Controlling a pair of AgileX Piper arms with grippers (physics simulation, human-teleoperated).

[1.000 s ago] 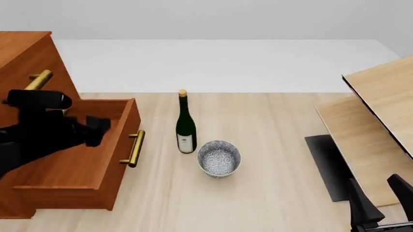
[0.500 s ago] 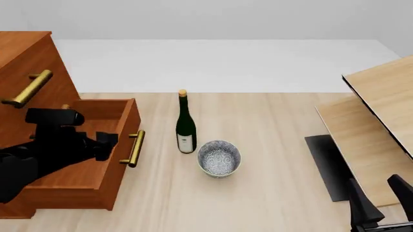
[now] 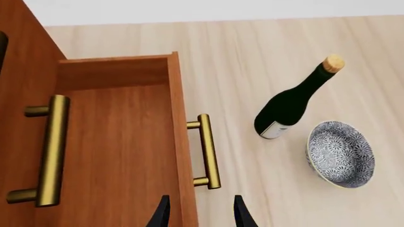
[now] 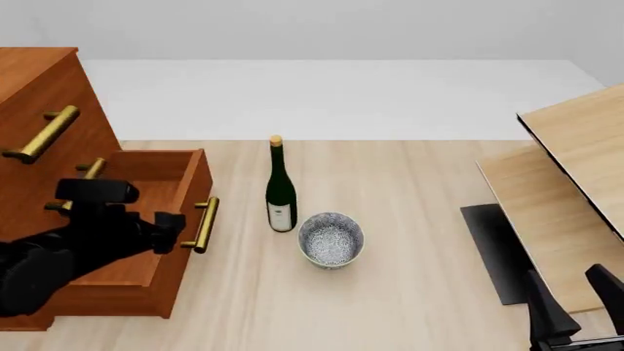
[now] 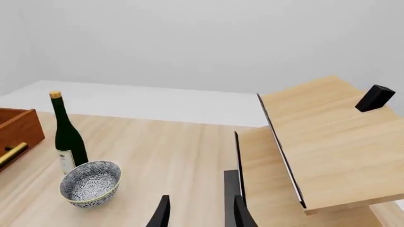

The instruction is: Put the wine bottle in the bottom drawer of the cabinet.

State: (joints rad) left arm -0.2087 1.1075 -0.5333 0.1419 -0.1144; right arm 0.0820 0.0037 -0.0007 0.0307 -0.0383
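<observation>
Pale wood planking forms the table (image 4: 410,219), backed by a plain grey wall; the cabinet (image 4: 39,95) is seen at the left edge in the front view, with the bottom drawer (image 4: 137,241) pulled out and its brass handle (image 4: 204,224) facing the middle of the table; the wine bottle (image 4: 280,186) is stood upright on the table just beside the drawer front, apart from it, and the speckled bowl (image 4: 331,239) is placed close by the bottle's base; the left gripper (image 3: 198,213) is held over the drawer's front edge near the handle, its fingers spread and nothing pinched; the right gripper (image 5: 197,213) is kept low at the near right, fingers likewise parted and empty.
</observation>
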